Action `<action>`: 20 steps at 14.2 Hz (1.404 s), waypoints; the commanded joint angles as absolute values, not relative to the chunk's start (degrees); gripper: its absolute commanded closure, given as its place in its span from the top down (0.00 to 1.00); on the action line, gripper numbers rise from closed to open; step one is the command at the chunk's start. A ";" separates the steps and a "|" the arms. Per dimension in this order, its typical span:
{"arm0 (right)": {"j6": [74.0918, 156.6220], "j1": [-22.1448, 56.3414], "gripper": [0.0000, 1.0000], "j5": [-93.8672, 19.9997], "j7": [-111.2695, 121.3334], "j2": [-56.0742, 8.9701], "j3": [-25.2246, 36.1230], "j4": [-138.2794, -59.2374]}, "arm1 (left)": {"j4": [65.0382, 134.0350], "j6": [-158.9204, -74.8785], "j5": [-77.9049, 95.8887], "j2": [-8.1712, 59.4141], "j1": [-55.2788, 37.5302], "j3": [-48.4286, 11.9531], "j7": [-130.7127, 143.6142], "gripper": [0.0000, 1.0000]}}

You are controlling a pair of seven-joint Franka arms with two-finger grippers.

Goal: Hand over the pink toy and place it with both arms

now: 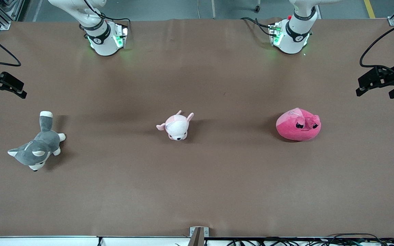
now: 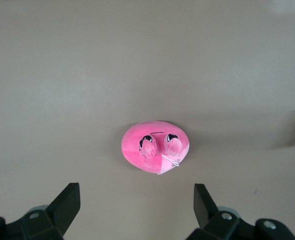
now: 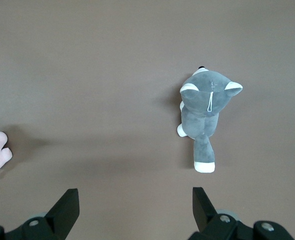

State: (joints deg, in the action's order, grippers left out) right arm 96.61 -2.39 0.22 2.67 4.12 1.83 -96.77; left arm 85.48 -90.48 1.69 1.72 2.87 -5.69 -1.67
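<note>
The pink toy [image 1: 298, 125], a round hot-pink plush with a lighter patch and dark angry eyes, lies on the brown table toward the left arm's end. It also shows in the left wrist view [image 2: 155, 147]. My left gripper [image 1: 377, 85] hangs high over the table's edge at the left arm's end, open and empty; its fingertips [image 2: 67, 200] stand wide apart. My right gripper [image 1: 7, 89] hangs high over the right arm's end, open and empty, with its fingertips [image 3: 67, 202] wide apart.
A small pale pink-and-white animal plush [image 1: 176, 125] lies mid-table. A grey-and-white husky plush [image 1: 38, 145] lies toward the right arm's end and shows in the right wrist view [image 3: 205, 107]. Both arm bases [image 1: 104, 37] stand along the table's edge farthest from the front camera.
</note>
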 commanded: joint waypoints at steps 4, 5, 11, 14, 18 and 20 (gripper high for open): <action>96.86 -2.29 1.00 1.32 2.64 5.10 1.67 -96.50 | 90.77 -89.20 1.23 6.14 2.46 -5.98 2.81 1.00; 96.86 -2.02 1.00 1.23 2.81 5.10 1.50 -96.33 | 92.44 -90.60 1.23 6.85 2.46 -5.98 2.99 1.00; 94.31 -2.02 1.00 0.44 2.29 4.66 1.41 -95.36 | 102.03 -104.66 0.97 12.47 2.72 -5.98 6.94 1.00; 94.04 -2.02 1.00 0.44 2.37 4.05 1.41 -95.36 | 106.15 -110.02 0.97 13.89 2.55 -5.98 7.12 1.00; 94.92 -1.32 1.00 0.44 2.90 2.46 1.41 -95.10 | 110.21 -113.02 0.97 13.71 2.55 -5.98 7.12 0.94; 94.83 -1.23 1.00 0.44 2.90 2.02 1.41 -95.10 | 111.00 -113.20 0.97 13.54 2.64 -5.98 7.47 0.73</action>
State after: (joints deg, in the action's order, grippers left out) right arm 94.67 -1.55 0.21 2.69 2.61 1.29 -95.43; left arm 108.70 -111.90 1.69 15.28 2.61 -5.84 6.34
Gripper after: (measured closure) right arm 0.000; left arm 0.062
